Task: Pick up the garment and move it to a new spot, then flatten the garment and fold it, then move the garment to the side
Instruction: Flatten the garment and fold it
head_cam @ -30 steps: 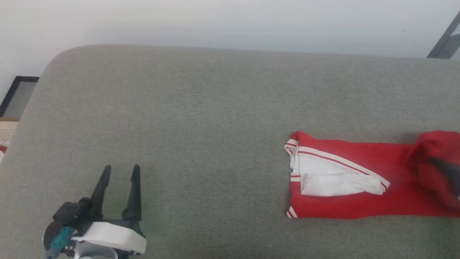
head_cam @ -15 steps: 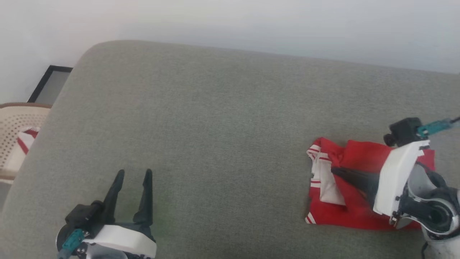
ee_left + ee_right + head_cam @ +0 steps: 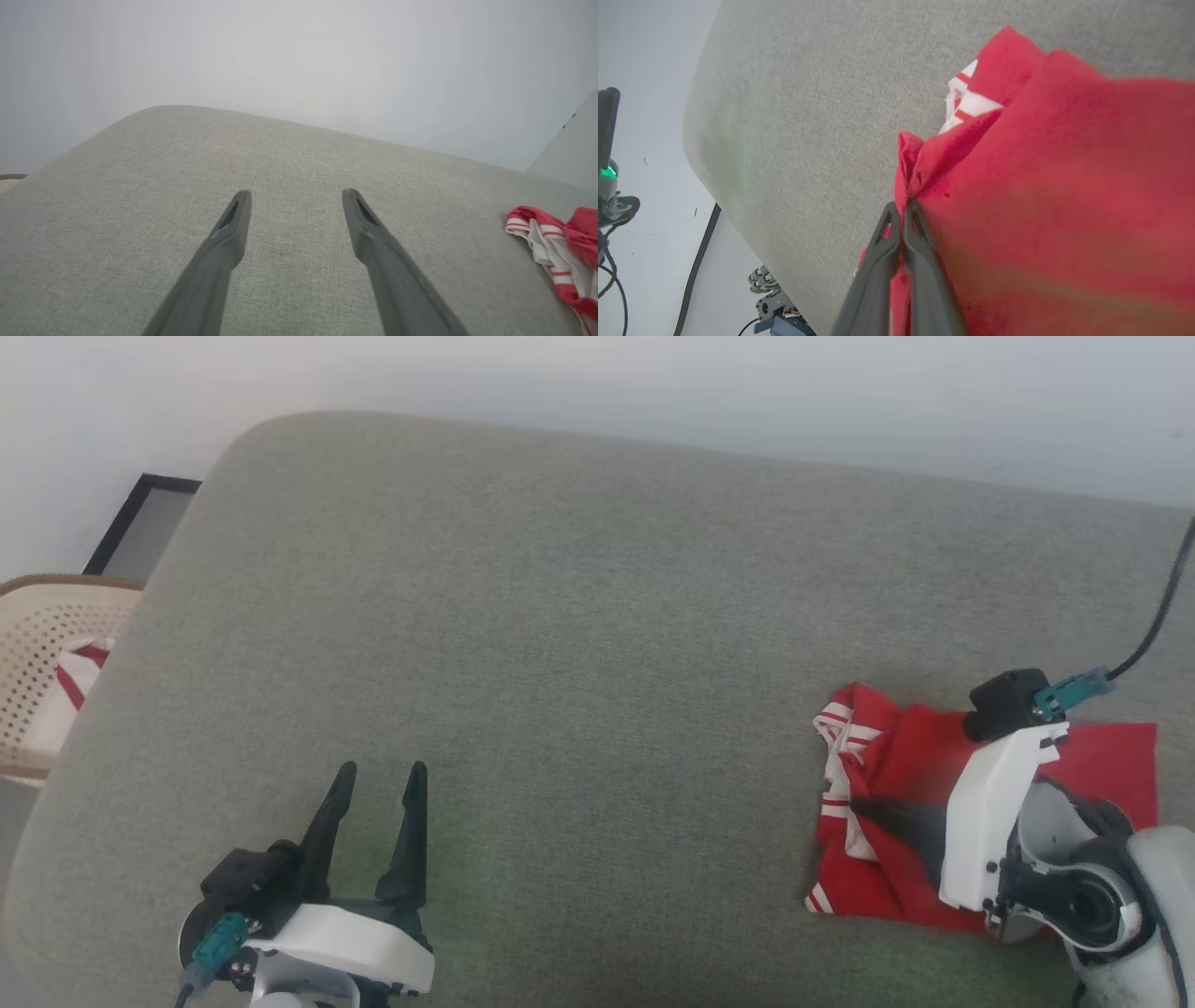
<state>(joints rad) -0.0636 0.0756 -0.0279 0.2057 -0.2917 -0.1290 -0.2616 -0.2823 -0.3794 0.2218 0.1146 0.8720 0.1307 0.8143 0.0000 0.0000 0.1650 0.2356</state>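
Note:
The garment [image 3: 910, 756], a red jersey with white sleeve and striped trim, lies bunched on the grey cushion at the right of the head view. My right gripper [image 3: 864, 805] is shut on a pinched fold of its red cloth; the right wrist view shows the two fingers [image 3: 885, 242] pressed together on a ridge of the garment [image 3: 1041, 186]. My left gripper [image 3: 381, 773] stands open at the lower left, over bare cushion, with nothing between its fingers [image 3: 233, 224]. A striped edge of the garment [image 3: 551, 252] shows at the far right of the left wrist view.
The grey cushion [image 3: 560, 644] spreads wide between the two grippers. A beige perforated laundry basket [image 3: 37, 653] with striped cloth stands off the cushion's left edge, with a dark-framed panel [image 3: 140, 527] behind it. A pale wall runs along the back.
The head camera has swung. The right arm has come into view and pulled the jersey together: it lay spread long a second ago and is now bunched shorter. The left gripper stays open.

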